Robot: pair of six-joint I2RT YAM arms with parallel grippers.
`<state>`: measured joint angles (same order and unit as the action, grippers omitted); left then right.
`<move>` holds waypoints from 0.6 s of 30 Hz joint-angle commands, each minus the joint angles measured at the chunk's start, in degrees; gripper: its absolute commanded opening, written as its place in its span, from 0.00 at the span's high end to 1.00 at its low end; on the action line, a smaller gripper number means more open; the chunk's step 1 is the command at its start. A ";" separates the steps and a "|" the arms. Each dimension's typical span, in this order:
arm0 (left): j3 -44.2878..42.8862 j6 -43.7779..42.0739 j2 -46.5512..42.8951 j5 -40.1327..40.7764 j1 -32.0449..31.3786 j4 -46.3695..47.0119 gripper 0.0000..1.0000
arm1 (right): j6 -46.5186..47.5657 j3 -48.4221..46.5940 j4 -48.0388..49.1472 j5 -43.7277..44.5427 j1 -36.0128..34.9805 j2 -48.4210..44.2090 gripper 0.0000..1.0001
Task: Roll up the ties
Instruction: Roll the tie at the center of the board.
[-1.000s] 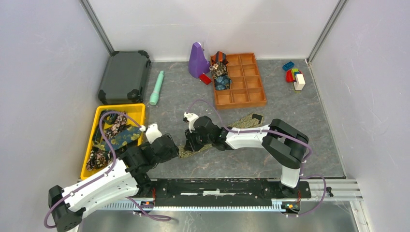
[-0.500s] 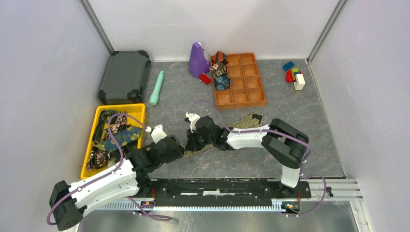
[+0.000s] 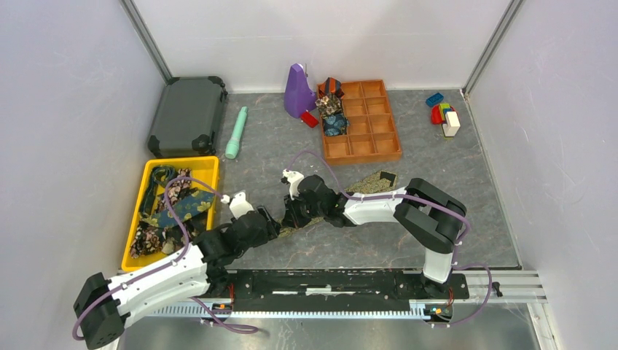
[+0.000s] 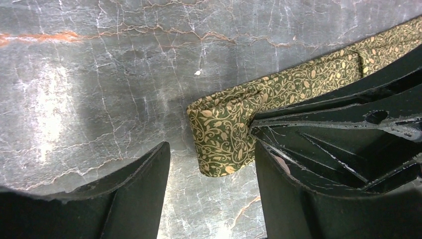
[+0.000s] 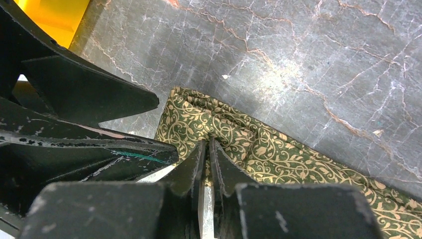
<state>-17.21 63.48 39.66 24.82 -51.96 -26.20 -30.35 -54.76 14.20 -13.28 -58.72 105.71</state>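
Note:
An olive-gold patterned tie (image 3: 368,182) lies flat across the table's middle, its near end folded over (image 4: 224,134). My right gripper (image 3: 293,216) is shut, pinching the fabric just behind that fold (image 5: 208,141). Beside it, my left gripper (image 3: 274,224) stands open and low over the table. Its fingers straddle the folded end (image 4: 211,149), which lies close to the right finger (image 4: 298,199). Several other ties lie loose in the yellow bin (image 3: 182,162). Rolled ties (image 3: 331,109) fill compartments of the orange tray (image 3: 372,124).
A black case (image 3: 188,115) and a teal cylinder (image 3: 235,133) lie at the back left. A purple object (image 3: 297,91) stands beside the tray. Toy blocks (image 3: 444,117) sit at the back right. The yellow bin's corner (image 5: 54,15) is near both grippers.
My left arm has swung right, bringing its open gripper up to the tie's folded end. The right gripper has closed further on the fabric and barely shifted.

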 commanded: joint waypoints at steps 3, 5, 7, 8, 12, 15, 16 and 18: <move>3.50 0.37 -2.93 1.04 -0.24 7.02 0.32 | 0.74 0.89 0.48 -0.33 0.46 0.06 0.89; 4.69 0.81 -3.63 1.20 -0.22 8.32 0.32 | 0.78 0.97 0.56 -0.34 0.44 0.19 0.89; 6.02 1.13 -4.27 1.13 -0.24 9.82 0.33 | 0.80 1.06 0.64 -0.28 0.58 0.37 0.90; 6.55 1.28 -4.60 1.03 -0.24 10.74 0.33 | 0.77 1.15 0.65 -0.28 0.62 0.43 0.90; 8.61 1.88 -5.44 0.67 -0.15 13.20 0.34 | 0.69 1.41 0.87 -0.41 0.71 0.71 0.90; 10.00 2.27 -5.88 0.21 -0.10 15.03 0.35 | 0.66 1.50 0.97 -0.50 0.76 0.90 0.90; 10.47 2.41 -6.06 -0.01 -0.05 15.73 0.36 | 0.65 1.58 1.08 -0.50 0.76 1.04 0.91; 11.15 2.59 -6.41 -0.29 -0.06 17.03 0.37 | 0.65 1.59 1.18 -0.57 0.80 1.21 0.92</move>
<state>-7.68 63.59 33.91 24.80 -51.94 -14.11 -30.35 -54.04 15.44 -13.74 -58.33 105.73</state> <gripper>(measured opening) 0.640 0.093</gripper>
